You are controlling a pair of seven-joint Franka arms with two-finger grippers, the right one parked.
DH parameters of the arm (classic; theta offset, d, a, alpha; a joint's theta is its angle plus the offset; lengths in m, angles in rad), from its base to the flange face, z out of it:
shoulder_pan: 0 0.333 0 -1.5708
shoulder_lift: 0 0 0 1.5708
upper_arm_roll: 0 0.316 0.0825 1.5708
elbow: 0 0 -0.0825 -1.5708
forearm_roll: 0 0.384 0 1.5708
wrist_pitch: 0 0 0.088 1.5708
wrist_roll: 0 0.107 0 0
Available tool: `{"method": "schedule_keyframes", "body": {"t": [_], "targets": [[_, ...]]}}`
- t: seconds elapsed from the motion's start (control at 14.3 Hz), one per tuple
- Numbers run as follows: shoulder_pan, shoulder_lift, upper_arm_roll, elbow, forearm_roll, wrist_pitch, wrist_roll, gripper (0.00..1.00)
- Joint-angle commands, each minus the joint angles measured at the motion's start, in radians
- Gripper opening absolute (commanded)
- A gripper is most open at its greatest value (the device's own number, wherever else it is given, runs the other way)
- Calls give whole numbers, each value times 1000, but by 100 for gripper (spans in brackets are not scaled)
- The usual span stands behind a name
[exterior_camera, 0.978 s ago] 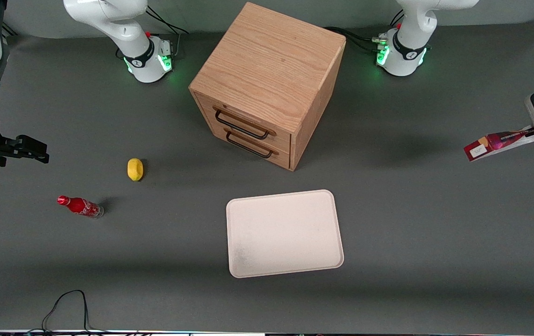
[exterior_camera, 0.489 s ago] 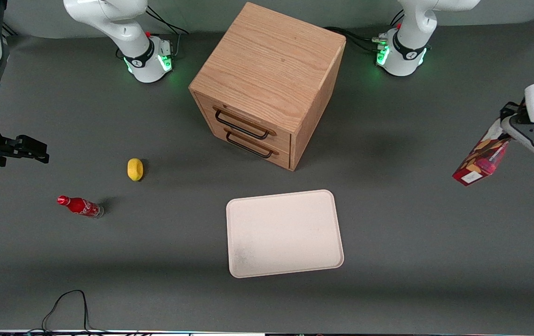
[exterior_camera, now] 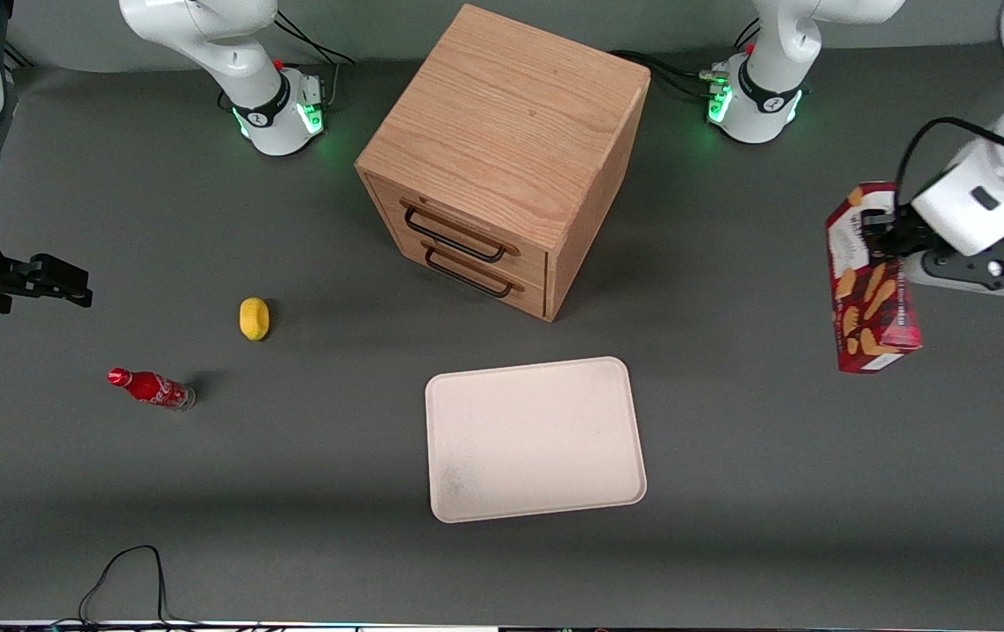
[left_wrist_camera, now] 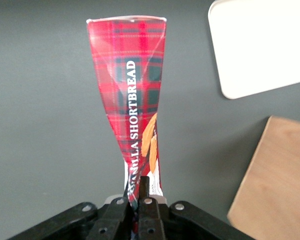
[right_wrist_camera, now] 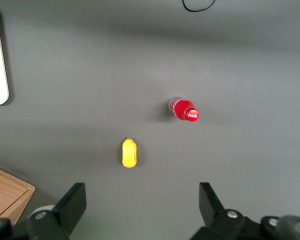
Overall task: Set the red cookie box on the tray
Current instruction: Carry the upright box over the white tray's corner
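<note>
The red cookie box [exterior_camera: 869, 285], a long tartan-red carton with biscuits pictured, hangs in the air toward the working arm's end of the table, well above the grey surface. My left gripper [exterior_camera: 881, 230] is shut on its upper end, and the box [left_wrist_camera: 132, 95] stretches away from the gripper [left_wrist_camera: 138, 200] in the left wrist view, slightly twisted. The cream-white tray [exterior_camera: 535, 439] lies flat on the table in front of the wooden drawer cabinet, nearer the front camera, with nothing on it. A corner of the tray [left_wrist_camera: 262, 45] shows in the left wrist view.
A wooden two-drawer cabinet [exterior_camera: 502, 158] stands at the table's middle, farther from the front camera than the tray. A yellow lemon-like object [exterior_camera: 254, 318] and a small red soda bottle [exterior_camera: 151, 388] lie toward the parked arm's end. A black cable [exterior_camera: 129, 579] loops near the front edge.
My left gripper has lifted and swung the red cookie box from a high, tilted pose at the table's end to hanging upright, a little closer to the table's middle.
</note>
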Motion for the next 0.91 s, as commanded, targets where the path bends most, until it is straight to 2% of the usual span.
{"method": "schedule_keyframes", "body": {"t": [0.0, 0.21, 0.49, 0.63, 0.84], "targets": [[-18, 84, 10, 111, -53, -27, -65, 0], [-19, 224, -69, 230, -104, -21, -160, 0], [-30, 542, -206, 531, -93, 18, -376, 0], [-77, 636, -207, 572, -81, 97, -422, 0], [-113, 731, -207, 569, -18, 228, -476, 0]]}}
